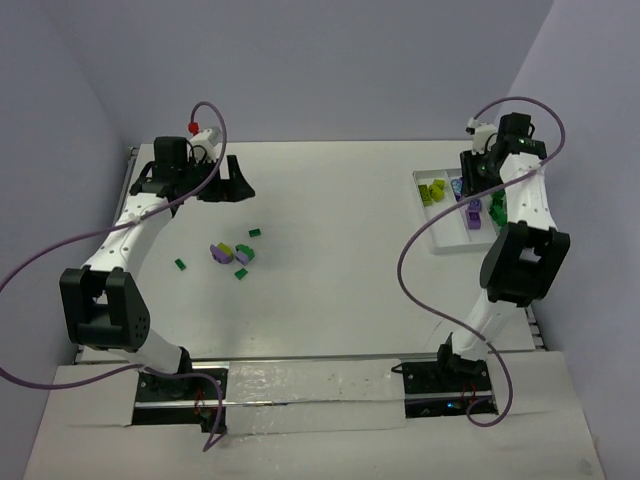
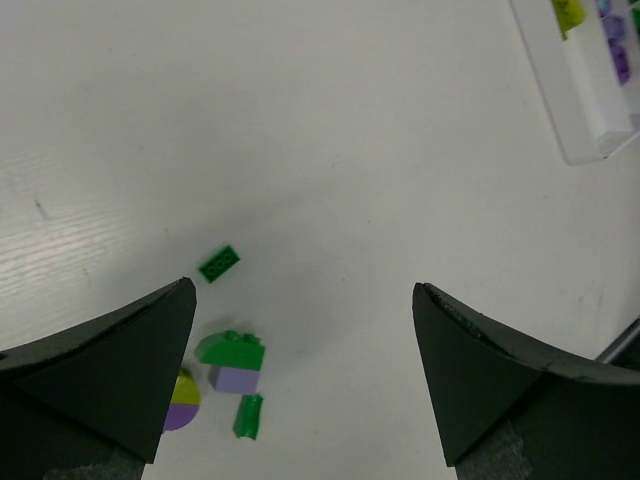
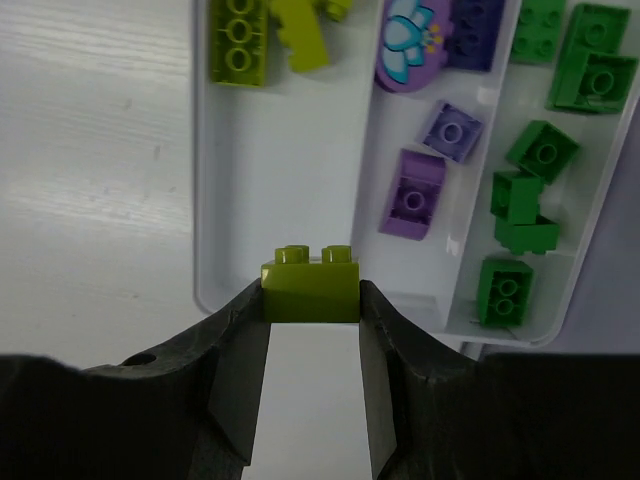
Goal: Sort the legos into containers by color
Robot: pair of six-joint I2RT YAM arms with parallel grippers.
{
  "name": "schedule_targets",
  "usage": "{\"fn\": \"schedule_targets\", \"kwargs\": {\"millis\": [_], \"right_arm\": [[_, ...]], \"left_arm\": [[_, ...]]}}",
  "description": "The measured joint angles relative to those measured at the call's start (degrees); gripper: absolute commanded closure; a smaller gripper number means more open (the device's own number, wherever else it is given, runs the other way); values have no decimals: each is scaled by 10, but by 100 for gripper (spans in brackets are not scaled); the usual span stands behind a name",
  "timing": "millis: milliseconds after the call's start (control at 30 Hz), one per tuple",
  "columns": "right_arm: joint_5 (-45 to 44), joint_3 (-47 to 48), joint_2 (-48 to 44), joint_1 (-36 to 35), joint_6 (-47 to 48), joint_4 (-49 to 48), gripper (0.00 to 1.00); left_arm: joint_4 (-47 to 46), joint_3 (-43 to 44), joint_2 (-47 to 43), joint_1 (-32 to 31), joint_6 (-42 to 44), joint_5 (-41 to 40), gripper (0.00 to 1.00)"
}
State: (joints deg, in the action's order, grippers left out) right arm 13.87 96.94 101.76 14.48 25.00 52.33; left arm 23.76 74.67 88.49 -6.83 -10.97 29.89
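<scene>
Right tool (image 3: 311, 296) pinches a yellow-green brick (image 3: 310, 283), studs up, with its jaws partly closed to the brick's width. It hangs over the near rim of the leftmost container (image 3: 203, 180), which already has yellow-green pieces (image 3: 238, 45) at its far end. That colour match looks like the reason the brick is carried here, and letting go seems the step in hand. Purple bricks (image 3: 412, 195) lie in the middle container and dark green bricks (image 3: 545, 150) in the right one. Across the counter (image 1: 340, 200), the left tool (image 2: 302, 290) is spread wide and grips nothing. It is poised above the loose legos (image 1: 235, 255) not yet sorted. A dark green plate (image 2: 219, 263) and a green-on-lavender stack (image 2: 233, 362) lie between its fingertips.
</scene>
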Motion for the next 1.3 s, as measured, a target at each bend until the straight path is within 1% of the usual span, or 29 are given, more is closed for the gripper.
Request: {"fn": "schedule_targets", "kwargs": {"millis": [100, 267, 333, 367, 400, 433, 467, 500, 533, 600, 633, 667, 733, 800, 900, 967, 1233, 1300], "right_arm": [[-8, 39, 61, 19, 2, 14, 100], [-6, 102, 146, 1, -1, 45, 99], [-7, 120, 176, -9, -3, 47, 97], [-8, 126, 189, -13, -4, 48, 95], [-9, 131, 201, -17, -5, 49, 89], [-11, 135, 212, -21, -6, 50, 89], [-15, 137, 223, -25, -7, 51, 85], [-21, 139, 232, -28, -9, 51, 79], [-26, 141, 240, -31, -10, 53, 75], [-37, 146, 257, -36, -14, 55, 65], [-44, 147, 264, -37, -15, 54, 56], [-50, 147, 270, -38, -16, 55, 47], [-61, 147, 278, -40, -17, 55, 38], [-73, 146, 280, -42, -18, 54, 26], [-79, 143, 280, -46, -22, 52, 21], [-84, 142, 280, -53, -25, 51, 20], [-87, 141, 275, -77, -28, 53, 19], [-85, 141, 266, -79, -30, 55, 19]], "left_arm": [[22, 4, 1, 0, 30, -21, 1], [45, 13, 6, 1, 66, -56, 1], [55, 13, 6, 2, 85, -71, 1], [62, 13, 6, 2, 97, -76, 2], [69, 13, 6, 3, 109, -81, 2], [77, 13, 6, 4, 122, -84, 2], [87, 13, 7, 5, 138, -84, 3], [98, 13, 8, 6, 152, -84, 4], [109, 13, 10, 7, 166, -83, 5], [129, 11, 14, 7, 194, -83, 9], [136, 7, 15, 7, 203, -84, 11], [145, 1, 16, 7, 210, -86, 12], [154, -13, 18, 7, 221, -92, 11], [156, -36, 18, 7, 227, -104, 10], [160, -72, 18, 7, 237, -128, 9], [164, -84, 18, 7, 242, -143, 10], [153, -87, 28, 7, 269, -178, 18], [148, -87, 36, 6, 282, -183, 15]]}}
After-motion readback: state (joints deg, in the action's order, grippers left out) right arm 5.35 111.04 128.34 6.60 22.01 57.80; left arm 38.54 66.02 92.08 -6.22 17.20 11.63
